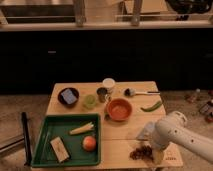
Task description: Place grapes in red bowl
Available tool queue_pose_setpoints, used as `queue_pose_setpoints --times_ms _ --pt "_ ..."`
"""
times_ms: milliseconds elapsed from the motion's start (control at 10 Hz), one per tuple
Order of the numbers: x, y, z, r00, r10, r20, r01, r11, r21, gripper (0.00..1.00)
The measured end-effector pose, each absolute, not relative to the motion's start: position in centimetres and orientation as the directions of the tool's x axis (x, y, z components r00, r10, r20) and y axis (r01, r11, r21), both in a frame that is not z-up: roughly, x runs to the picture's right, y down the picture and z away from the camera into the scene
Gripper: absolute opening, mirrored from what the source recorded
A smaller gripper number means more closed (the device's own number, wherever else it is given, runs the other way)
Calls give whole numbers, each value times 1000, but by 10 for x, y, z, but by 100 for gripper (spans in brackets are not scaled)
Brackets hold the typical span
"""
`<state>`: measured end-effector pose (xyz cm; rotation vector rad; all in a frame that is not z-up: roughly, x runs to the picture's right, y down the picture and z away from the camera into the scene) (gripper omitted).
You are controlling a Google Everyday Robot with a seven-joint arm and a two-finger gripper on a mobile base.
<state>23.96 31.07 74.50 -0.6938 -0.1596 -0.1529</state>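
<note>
The grapes (141,152) lie on the wooden counter (120,134) near its front right corner, a dark lumpy bunch resting on the surface. The gripper (151,149) sits low at the right side of the bunch, at the end of a white arm (182,139) that reaches in from the right; it is right against the grapes, but I cannot tell whether it is spread, pressed together or pinching them. The red bowl (119,109) stands well apart from the grapes, near the middle of the counter and farther back. Behind the bowl a small metal cup (102,94) and a white cup (108,84) stand close together, with a green cup (89,101) just to their left and a dark bowl (68,96) holding a blue object beyond that. A long green vegetable (152,106) lies to the right of the red bowl. A green tray (50,131) fills the front left of the counter and holds a round orange-red fruit (89,143), a pale yellow piece (81,129) and a tan block (59,149).
</note>
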Motion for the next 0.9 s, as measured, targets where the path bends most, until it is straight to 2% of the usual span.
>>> queue_pose_setpoints --times_ms 200,400,600,900 --pt "238 312 748 976 -91 199 197 760 -619 60" --pt "236 315 750 975 -92 202 200 762 -616 37" --pt "235 317 753 974 -97 205 205 765 -611 19" --pt "236 315 751 974 -99 203 203 775 -598 2"
